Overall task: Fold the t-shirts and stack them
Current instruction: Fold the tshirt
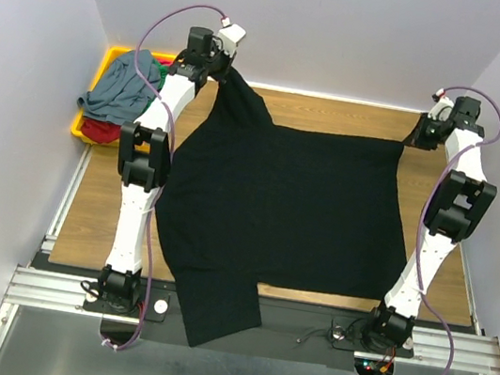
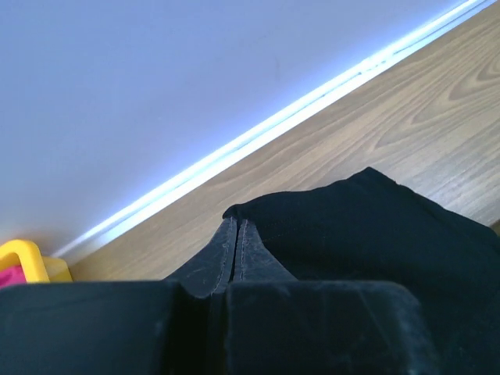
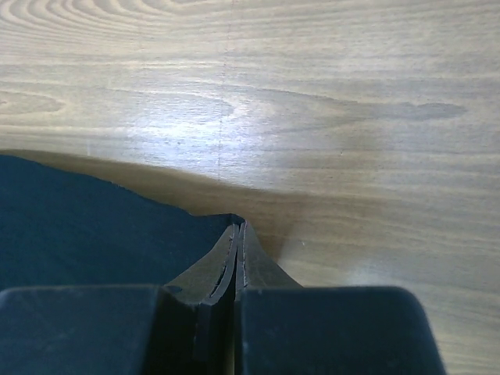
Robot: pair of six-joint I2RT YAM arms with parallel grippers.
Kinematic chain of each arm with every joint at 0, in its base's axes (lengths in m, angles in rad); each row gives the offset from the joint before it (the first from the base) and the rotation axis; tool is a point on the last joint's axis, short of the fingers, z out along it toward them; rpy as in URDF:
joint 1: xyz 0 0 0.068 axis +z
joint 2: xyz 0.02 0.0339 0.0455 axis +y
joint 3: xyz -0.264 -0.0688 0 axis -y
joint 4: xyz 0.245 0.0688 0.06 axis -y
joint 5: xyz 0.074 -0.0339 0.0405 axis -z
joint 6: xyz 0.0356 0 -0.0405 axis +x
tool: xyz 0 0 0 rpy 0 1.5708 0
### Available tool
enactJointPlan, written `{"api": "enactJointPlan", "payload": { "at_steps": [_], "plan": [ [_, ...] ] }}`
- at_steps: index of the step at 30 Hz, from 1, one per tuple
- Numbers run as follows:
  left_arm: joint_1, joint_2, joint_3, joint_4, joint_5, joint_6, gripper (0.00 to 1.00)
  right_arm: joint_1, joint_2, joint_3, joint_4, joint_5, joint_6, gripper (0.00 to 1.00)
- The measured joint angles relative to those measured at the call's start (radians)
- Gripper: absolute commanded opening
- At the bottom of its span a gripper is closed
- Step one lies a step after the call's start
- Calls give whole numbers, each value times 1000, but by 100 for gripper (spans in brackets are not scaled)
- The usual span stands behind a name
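Top external: black shirt [image 1: 276,201] corners clamped inside left gripper [image 1: 222,66] and right gripper [image 1: 420,135]. Soft, floppy; corners best held.

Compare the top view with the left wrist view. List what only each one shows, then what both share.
Top view only: the whole black shirt spread on the table, the left arm, the right arm, the right claw at the shirt's far right corner, a grey shirt and a green shirt on the tray.
Left wrist only: a close look at the left claw, shut on the black shirt's edge.
Both: black shirt, wood table, yellow tray with a red shirt in it, back wall.
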Motion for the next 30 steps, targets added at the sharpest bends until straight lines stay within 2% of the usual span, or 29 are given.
{"api": "enactJointPlan", "payload": {
  "at_steps": [7, 12, 20, 25, 30],
  "plan": [
    [8, -34, -29, 12, 53, 0, 0, 0, 10, 5, 7, -4, 5, 1],
    [8, -186, -177, 6, 69, 2, 0, 0, -2, -13, 10, -6, -8, 1],
    [7, -470, -400, -29, 47, 13, 0, 0, -130, -146, 10, -32, -60, 1],
    [-11, -627, -614, -30, 11, 6, 0, 0, -198, -213, 14, -47, -93, 1],
    [-27, -721, -807, -36, -44, -30, 0, 0, -257, -276, 14, -50, -126, 1]
  ]
}}
